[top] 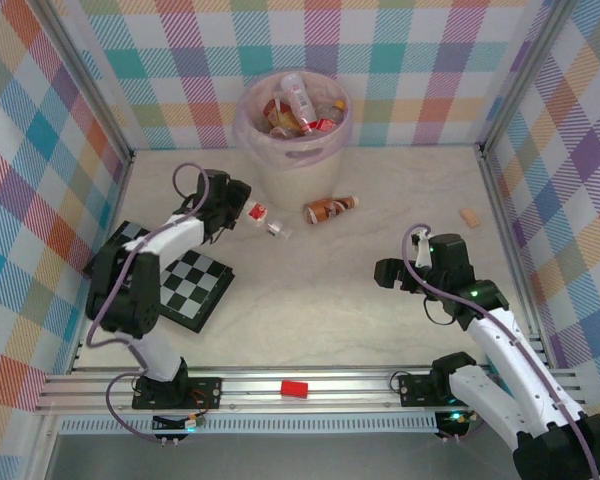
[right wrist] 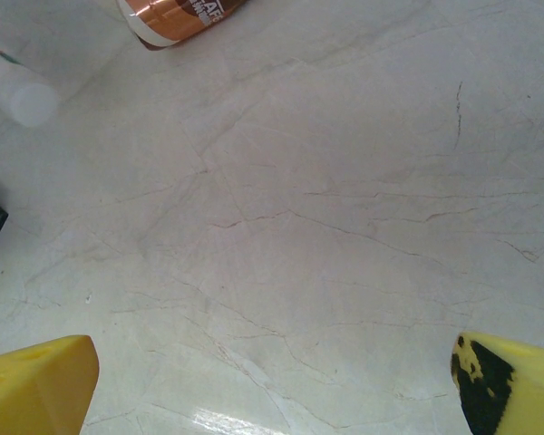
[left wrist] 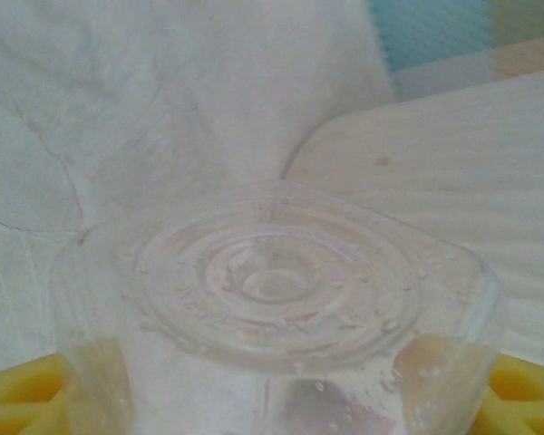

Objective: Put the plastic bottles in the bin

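My left gripper (top: 246, 207) is closed round a clear plastic bottle with a red label (top: 257, 211), just left of the bin's foot. In the left wrist view the bottle's ribbed round base (left wrist: 272, 281) spans the gap between my yellow fingers (left wrist: 23, 390). An orange-brown labelled bottle (top: 330, 208) lies on the table in front of the bin (top: 290, 165), which holds several bottles. My right gripper (top: 388, 272) hovers open over bare table at the right, and its wrist view catches the copper-labelled bottle (right wrist: 177, 14) at the top edge.
A black-and-white checkered board (top: 188, 285) lies under the left arm. A red block (top: 294, 388) rests on the front rail. A small beige piece (top: 469, 217) lies near the right wall. Plaid walls enclose the table on three sides.
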Available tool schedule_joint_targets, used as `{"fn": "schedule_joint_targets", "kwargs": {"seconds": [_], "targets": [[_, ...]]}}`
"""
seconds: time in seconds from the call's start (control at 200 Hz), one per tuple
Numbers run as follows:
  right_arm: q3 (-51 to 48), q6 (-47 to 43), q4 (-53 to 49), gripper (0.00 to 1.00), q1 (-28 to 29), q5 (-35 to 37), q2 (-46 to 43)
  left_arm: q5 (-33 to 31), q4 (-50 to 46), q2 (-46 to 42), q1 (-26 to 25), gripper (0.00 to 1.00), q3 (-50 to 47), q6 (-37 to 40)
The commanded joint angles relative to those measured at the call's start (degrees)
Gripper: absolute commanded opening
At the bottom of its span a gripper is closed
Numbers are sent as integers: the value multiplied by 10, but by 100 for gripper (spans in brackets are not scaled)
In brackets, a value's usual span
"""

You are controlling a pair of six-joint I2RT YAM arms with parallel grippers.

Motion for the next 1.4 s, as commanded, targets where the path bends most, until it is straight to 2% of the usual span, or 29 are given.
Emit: {"fn": "schedule_joint_targets", "kwargs": {"seconds": [0.0,0.21,0.315,0.435,0.545,0.72,0.865,0.955,1.085,1.255,1.395], "targets": [[11,-3,0,100,-1,4,2,-53,-48,-100,1,63,-2,62],[15,-4,0,100,-1,10,6,-130,-148,-250,2,53,70,168],[18,-5,-4,99,-1,15,8,-131,-192,-278,2,48,132,211],[21,-3,-4,100,-1,14,8,-123,-197,-281,2,41,198,246],[21,0,-3,100,-1,13,7,-108,-197,-249,2,35,264,274],[19,2,-10,99,-1,22,-4,-93,-159,-181,1,24,322,261],[19,3,-25,99,-1,29,-21,-67,-11,-144,1,8,306,269],[21,-3,-42,100,-1,39,-33,-57,39,-117,1,2,309,258],[21,-7,-58,100,-1,50,-47,-41,71,-78,1,0,334,228],[18,-6,-61,100,-1,51,-53,-45,35,-18,-5,0,410,226],[19,-8,-62,100,-1,51,-52,-19,-87,87,-10,0,580,276]]}}
